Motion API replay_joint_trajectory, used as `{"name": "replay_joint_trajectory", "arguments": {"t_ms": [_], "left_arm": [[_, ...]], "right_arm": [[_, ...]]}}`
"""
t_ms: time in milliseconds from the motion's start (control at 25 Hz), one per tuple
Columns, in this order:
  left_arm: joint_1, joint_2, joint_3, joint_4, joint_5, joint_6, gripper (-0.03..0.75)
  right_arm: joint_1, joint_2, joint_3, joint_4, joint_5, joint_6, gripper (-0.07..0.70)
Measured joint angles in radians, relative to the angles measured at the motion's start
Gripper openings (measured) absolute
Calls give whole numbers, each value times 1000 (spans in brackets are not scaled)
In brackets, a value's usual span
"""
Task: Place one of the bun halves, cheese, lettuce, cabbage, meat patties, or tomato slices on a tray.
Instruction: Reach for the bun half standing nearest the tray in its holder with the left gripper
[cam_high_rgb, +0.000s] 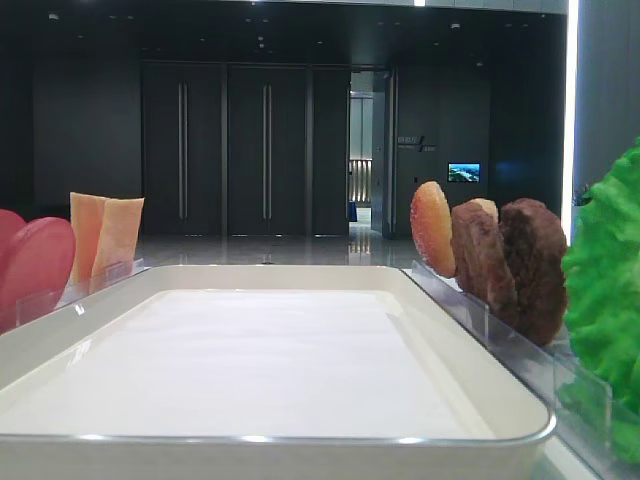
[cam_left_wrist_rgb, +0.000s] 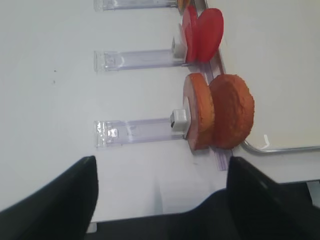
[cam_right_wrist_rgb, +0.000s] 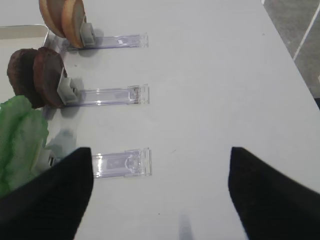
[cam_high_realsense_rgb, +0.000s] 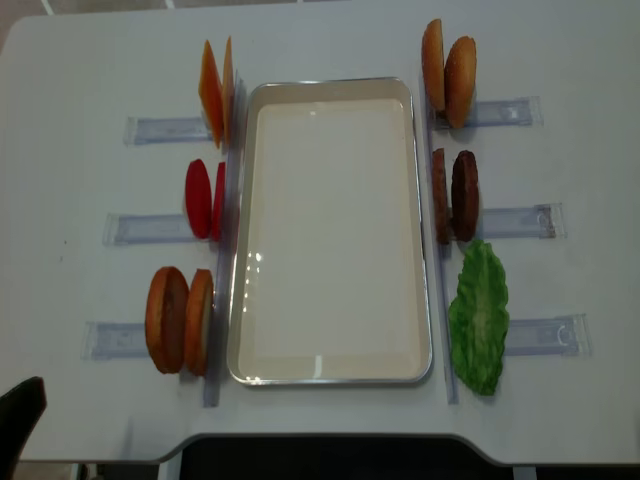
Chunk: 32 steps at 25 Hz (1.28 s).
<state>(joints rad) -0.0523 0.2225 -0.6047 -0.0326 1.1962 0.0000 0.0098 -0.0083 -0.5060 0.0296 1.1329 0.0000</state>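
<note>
The left gripper (cam_left_wrist_rgb: 160, 200) hangs spread wide above the white table (cam_high_realsense_rgb: 60, 60), holding nothing; the right gripper (cam_right_wrist_rgb: 160, 195) is spread and empty too. Ahead of the left one, two bun halves (cam_left_wrist_rgb: 220, 117) stand on edge in a clear holder (cam_left_wrist_rgb: 135, 132), golden-brown, just beside the tray (cam_high_realsense_rgb: 330, 372). The tray is white, glossy-rimmed and bare. Behind it the room is dark, with tall doors (cam_high_rgb: 225, 150).
</note>
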Motion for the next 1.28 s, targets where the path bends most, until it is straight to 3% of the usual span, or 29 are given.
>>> {"name": "replay_joint_trajectory", "arguments": {"t_ms": [200,520,880,1280], "left_arm": [[0,206,-87,0,30,-5,612],[0,457,-198,20,38,-16,610],[0,776,-396,51,47,-29,609],[-4,919,-420,54,45,-64,603]], "right_arm": [[0,0,0,0,0,0,531],[0,0,0,0,0,0,531],[0,0,0,0,0,0,531],[0,0,0,0,0,0,531]]}}
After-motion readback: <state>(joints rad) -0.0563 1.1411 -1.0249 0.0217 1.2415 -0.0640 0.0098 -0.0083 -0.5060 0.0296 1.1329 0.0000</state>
